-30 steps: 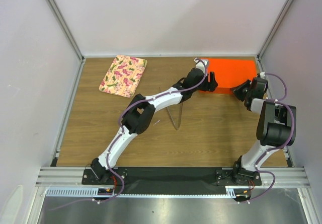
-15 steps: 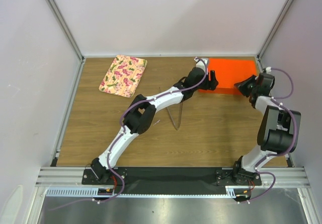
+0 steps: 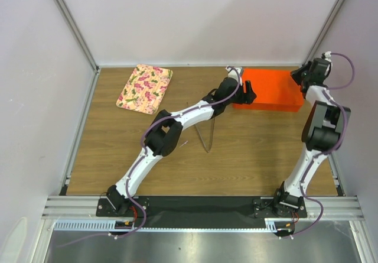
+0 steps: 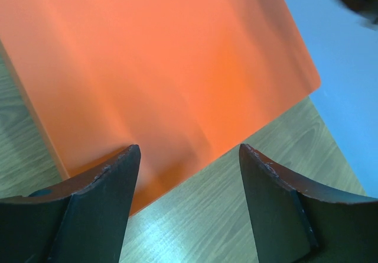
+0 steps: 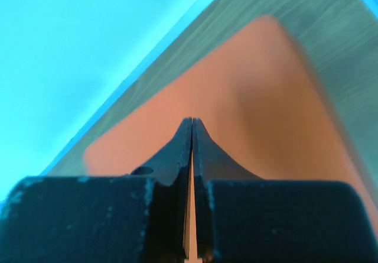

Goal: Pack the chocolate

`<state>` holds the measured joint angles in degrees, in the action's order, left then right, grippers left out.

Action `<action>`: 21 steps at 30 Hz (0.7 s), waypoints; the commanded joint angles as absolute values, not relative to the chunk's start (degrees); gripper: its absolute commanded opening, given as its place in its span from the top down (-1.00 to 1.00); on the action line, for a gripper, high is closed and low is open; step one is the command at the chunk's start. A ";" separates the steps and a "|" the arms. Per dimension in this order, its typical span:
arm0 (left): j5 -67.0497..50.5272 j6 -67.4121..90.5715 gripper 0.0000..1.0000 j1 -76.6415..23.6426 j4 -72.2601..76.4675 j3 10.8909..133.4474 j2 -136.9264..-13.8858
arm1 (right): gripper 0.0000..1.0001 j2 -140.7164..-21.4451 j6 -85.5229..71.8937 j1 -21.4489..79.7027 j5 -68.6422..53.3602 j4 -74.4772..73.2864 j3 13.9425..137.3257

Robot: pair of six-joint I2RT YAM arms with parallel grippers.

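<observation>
No chocolate shows in any view. The orange box (image 3: 269, 88) lies closed at the back right of the table. My left gripper (image 3: 250, 93) is at the box's left end, its jaws open. In the left wrist view the left gripper (image 4: 188, 148) straddles the near corner of the orange box (image 4: 165, 68), with only box edge and table between the fingers. My right gripper (image 3: 304, 74) is raised by the box's back right corner. In the right wrist view the right gripper (image 5: 192, 120) is shut on nothing above the orange box (image 5: 248, 121).
A floral-patterned tray (image 3: 144, 88) lies at the back left. A thin metal V-shaped piece (image 3: 205, 138) stands mid-table under the left arm. Frame posts and grey walls close in the back and sides, with the right wall right beside the right gripper.
My right gripper has swung from the box's front right side back and up to its back right corner. The left arm has stayed at the box's left end.
</observation>
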<state>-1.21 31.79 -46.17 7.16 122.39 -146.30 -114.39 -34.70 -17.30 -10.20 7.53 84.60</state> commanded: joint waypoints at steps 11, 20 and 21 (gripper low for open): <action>-5.80 31.38 -0.60 -45.26 10.99 117.25 -136.85 | 1.00 -143.34 -34.89 -16.08 -10.81 -2.64 117.24; -4.31 27.95 -0.72 -43.68 10.02 118.73 -135.17 | 0.80 -142.13 -33.31 -17.23 -19.77 2.72 119.79; -4.39 27.78 -0.72 -42.99 9.50 119.35 -135.44 | 0.73 -141.42 -33.57 -17.23 -19.69 2.64 120.14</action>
